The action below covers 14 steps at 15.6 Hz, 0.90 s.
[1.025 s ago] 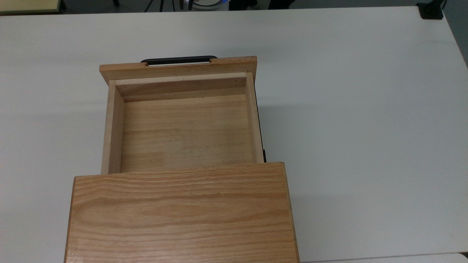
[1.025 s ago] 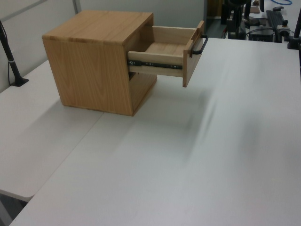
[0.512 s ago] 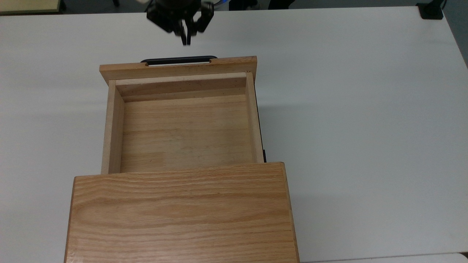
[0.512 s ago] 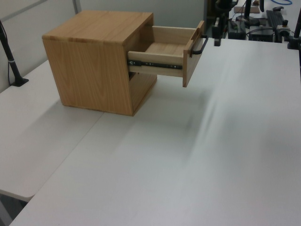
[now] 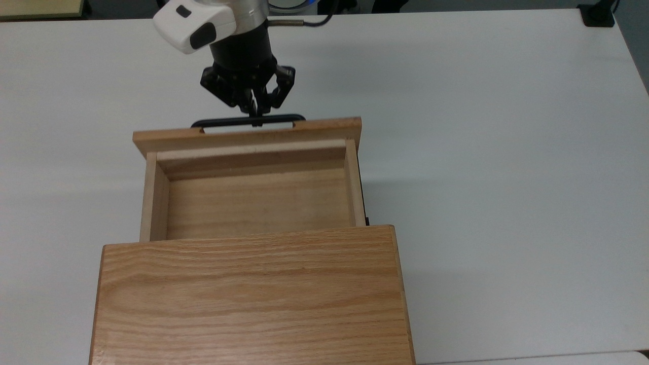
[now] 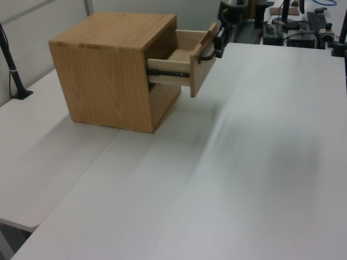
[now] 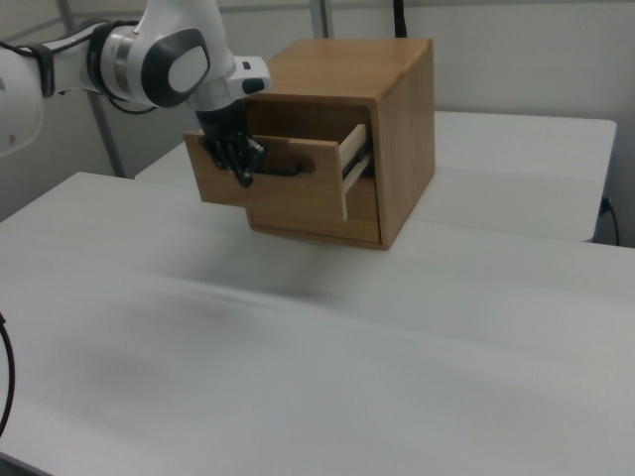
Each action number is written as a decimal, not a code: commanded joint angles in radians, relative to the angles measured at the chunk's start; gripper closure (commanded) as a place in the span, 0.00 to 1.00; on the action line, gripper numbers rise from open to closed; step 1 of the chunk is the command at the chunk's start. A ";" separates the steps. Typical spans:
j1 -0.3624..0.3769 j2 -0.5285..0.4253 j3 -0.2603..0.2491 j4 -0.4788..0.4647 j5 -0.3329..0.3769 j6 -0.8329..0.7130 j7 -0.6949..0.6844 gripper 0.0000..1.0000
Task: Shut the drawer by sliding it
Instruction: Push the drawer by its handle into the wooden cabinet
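Note:
The light oak drawer (image 5: 253, 203) stands partly out of the wooden cabinet (image 5: 251, 299), its inside bare. Its wide front panel (image 7: 288, 198) carries a thin black bar handle (image 5: 223, 122). My gripper (image 5: 256, 117) is shut, with nothing held, and its joined fingertips rest against the middle of the handle from the side away from the cabinet. In the left view the gripper (image 6: 219, 46) sits at the handle (image 6: 206, 51) in front of the drawer (image 6: 199, 73). The right view has the gripper (image 7: 245, 177) pressed on the panel's left half.
Cabinet and drawer stand on a white table (image 5: 507, 152) with wide bare room around them. A black clamp (image 5: 597, 15) sits at the top view's far right corner. A black pole (image 6: 12, 65) stands at the left view's left edge. Equipment crowds the far end (image 6: 303, 21).
My arm came in from the far edge and its shut fingertips reached the handle. The drawer has slid part of the way into the cabinet.

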 commanded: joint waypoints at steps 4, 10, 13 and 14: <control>0.013 0.185 -0.010 0.195 0.022 0.165 0.099 0.93; 0.062 0.274 -0.037 0.208 0.009 0.388 0.191 0.93; 0.070 0.296 -0.047 0.208 0.009 0.458 0.191 0.93; 0.071 0.300 -0.050 0.209 0.009 0.481 0.191 0.93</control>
